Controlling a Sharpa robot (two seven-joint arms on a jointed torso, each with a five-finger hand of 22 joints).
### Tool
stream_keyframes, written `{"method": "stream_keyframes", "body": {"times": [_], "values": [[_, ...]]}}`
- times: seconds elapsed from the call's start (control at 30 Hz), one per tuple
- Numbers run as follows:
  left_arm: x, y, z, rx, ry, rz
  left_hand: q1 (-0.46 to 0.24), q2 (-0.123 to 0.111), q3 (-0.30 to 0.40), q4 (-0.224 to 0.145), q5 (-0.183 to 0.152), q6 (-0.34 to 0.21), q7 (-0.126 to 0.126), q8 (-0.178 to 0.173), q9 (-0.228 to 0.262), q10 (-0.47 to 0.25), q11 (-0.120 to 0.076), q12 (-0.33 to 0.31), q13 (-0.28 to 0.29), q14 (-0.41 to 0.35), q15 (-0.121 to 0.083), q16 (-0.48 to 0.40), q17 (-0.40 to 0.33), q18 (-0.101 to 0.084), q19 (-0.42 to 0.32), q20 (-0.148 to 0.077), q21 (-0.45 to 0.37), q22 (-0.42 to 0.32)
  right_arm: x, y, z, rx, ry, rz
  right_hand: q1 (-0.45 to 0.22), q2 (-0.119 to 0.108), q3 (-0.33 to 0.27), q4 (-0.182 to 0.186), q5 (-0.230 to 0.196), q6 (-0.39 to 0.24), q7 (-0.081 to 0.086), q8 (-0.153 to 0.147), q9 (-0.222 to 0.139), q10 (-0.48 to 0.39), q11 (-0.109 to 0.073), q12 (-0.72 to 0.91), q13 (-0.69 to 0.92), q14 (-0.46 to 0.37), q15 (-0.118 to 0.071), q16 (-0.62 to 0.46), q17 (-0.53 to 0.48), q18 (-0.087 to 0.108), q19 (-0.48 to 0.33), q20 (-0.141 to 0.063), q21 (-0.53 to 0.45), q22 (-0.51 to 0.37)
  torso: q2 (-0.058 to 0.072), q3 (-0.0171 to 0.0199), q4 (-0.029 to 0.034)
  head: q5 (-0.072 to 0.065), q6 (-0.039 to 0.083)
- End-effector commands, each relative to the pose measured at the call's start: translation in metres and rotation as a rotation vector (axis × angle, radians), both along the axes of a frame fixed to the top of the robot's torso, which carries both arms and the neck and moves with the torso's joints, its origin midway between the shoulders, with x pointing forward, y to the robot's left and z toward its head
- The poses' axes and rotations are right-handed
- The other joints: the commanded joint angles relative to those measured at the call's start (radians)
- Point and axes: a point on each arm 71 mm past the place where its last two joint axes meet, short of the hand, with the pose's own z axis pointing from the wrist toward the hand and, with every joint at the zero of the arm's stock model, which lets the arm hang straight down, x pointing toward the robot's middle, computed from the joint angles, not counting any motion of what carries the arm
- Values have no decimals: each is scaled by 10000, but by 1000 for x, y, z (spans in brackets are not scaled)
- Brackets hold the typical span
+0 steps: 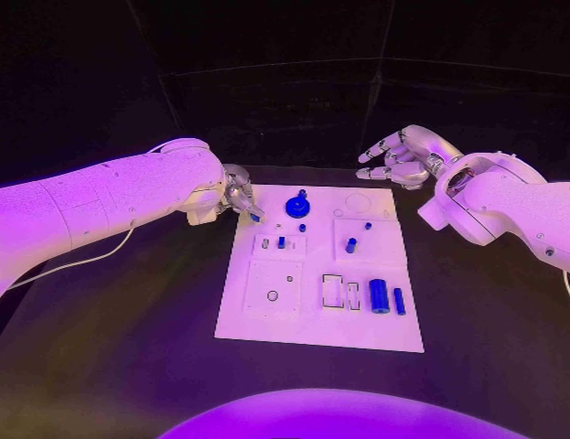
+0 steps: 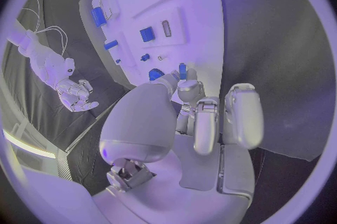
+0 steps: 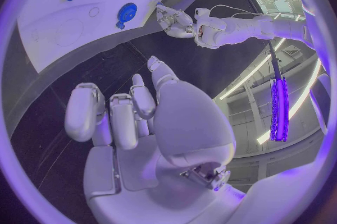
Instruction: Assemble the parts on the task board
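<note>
In the head view the left hand [image 1: 241, 198] pinches a small blue part [image 1: 254, 217] at the task board [image 1: 319, 337] edge, in the left wrist view that part [image 2: 182, 71] sits only at fingertips and could slip, and in the right wrist view the right hand [image 3: 133, 112] is open, empty, off the board.

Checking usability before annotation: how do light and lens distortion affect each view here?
Head view: even coloured light, dark background, task board and blue parts legible. Left wrist view: fisheye bends the board's edges; left hand looms large. Right wrist view: same bending; bright strip lights at the rim behind the right hand.
</note>
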Motion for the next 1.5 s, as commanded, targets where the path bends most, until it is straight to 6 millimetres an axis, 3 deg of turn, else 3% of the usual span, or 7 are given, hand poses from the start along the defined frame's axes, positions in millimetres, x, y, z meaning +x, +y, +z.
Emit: {"method": "stream_keyframes", "body": {"times": [0.03,0.27,0.6,1.5], "values": [[-3,-2,7,-744,-676,344,-39,-123,1182,-1107,-36,52,-59,40,30,69,-11,38,16,1020,20,31,2634,90,56,20,-27,18,0,0,1,-5,-57,76,29,40,-30,0,53,-66,-11,54,-17,-29,-17,-49,0,610,-74,-63,468,193,-30,-55,-48,-12,2,0,0,7,1],[-18,0,9,-1080,-1175,436,-91,-209,1328,-1137,-26,61,-70,84,60,106,-22,67,32,1020,10,31,2634,86,69,11,-11,42,0,-2,1,-17,-56,38,29,40,-30,0,53,-66,-11,54,-17,-29,-17,-49,0,610,-74,-63,468,193,-30,-55,-48,-12,-5,1,14,50,-17],[-34,-5,1,-745,-1788,205,-157,-264,1427,-1128,-34,74,-79,122,85,134,-29,85,35,1020,4,31,2634,80,81,5,8,70,1,-3,1,-29,-49,18,29,40,-30,0,53,-66,-11,54,-17,-29,-17,-49,0,610,-74,-63,468,193,-30,-55,-48,-12,-2,-9,-25,143,1],[-54,-15,-21,-115,-740,-327,-379,-381,1609,-1045,-83,128,-118,254,166,219,-59,174,89,1020,-18,31,2634,78,93,-14,12,88,1,-4,1,-45,-33,-9,15,47,-36,15,59,-68,-9,58,-17,-32,-14,-54,-5,610,-73,-68,464,195,-34,-56,-57,-24,11,-4,-28,146,-51]]}}
